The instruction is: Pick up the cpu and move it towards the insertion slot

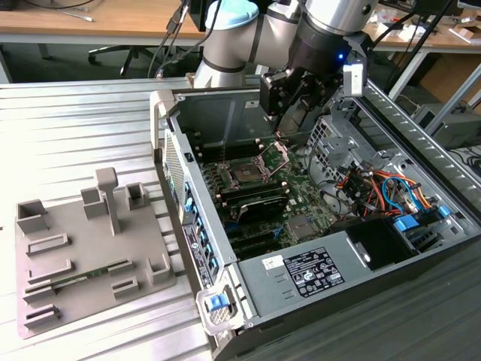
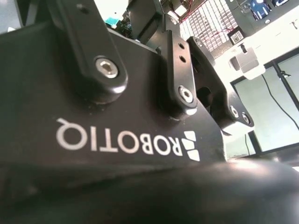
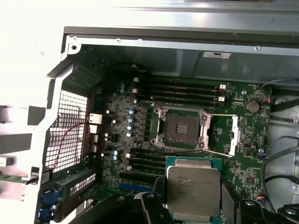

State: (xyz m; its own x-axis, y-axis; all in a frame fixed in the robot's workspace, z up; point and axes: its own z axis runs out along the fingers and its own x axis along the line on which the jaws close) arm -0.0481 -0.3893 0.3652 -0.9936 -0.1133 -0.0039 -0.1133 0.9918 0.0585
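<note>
Carrying step, with the pick-up done. In the first wrist view the cpu, silvery top facing the camera, sits between the dark fingers of the gripper; the jaws appear clamped on its edges, since it hangs above the board with nothing under it. The slot lies just beyond the cpu, its dark socket bare and its hinged bracket swung open to one side, with the memory slots on its far side. In the exterior view the arm reaches down into the open case, the gripper low above the slot; the grey fixture tray lies on the table well apart, toward that view's left. By judgement, the cpu is near the slot but not yet over it; the remaining travel calls for a short, level advance that centres the chip squarely above the socket while staying clear of the raised bracket.
</note>
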